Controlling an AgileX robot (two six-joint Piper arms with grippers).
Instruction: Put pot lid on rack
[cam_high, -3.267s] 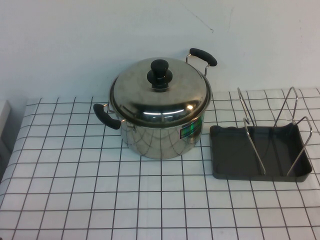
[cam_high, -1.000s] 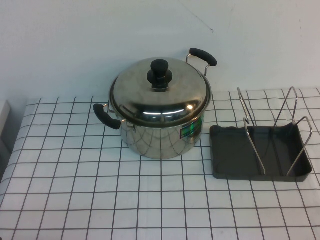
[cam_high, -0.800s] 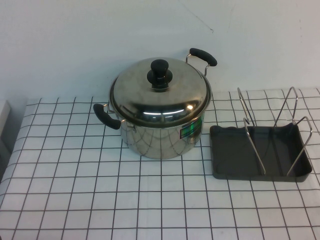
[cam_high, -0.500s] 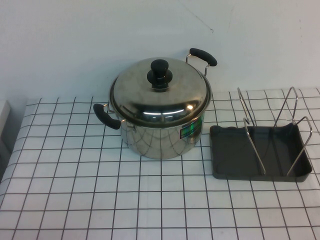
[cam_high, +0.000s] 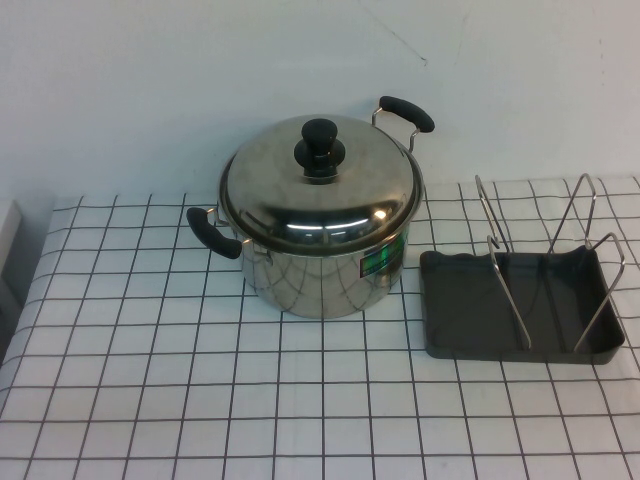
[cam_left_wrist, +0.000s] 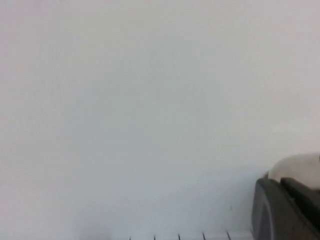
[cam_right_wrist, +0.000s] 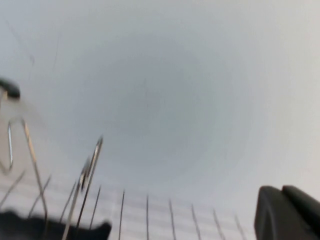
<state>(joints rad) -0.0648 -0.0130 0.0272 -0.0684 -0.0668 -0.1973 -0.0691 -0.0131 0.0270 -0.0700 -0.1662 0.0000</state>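
Observation:
The pot lid (cam_high: 318, 193), shiny steel with a black knob (cam_high: 319, 147), sits shut on the steel pot (cam_high: 325, 270) at the back middle of the table. The rack (cam_high: 520, 315), a dark grey tray with upright wire loops (cam_high: 505, 290), stands to the right of the pot and holds nothing. Its wire loops also show in the right wrist view (cam_right_wrist: 87, 180). Neither arm shows in the high view. A dark part of my left gripper (cam_left_wrist: 287, 210) shows in the left wrist view, facing the white wall. A dark part of my right gripper (cam_right_wrist: 287, 212) shows in the right wrist view, well away from the rack.
The table carries a white cloth with a black grid (cam_high: 200, 400). A white wall (cam_high: 200, 80) rises right behind the pot. The pot has two black handles (cam_high: 212, 232). A pale object (cam_high: 8, 245) sits at the table's left edge.

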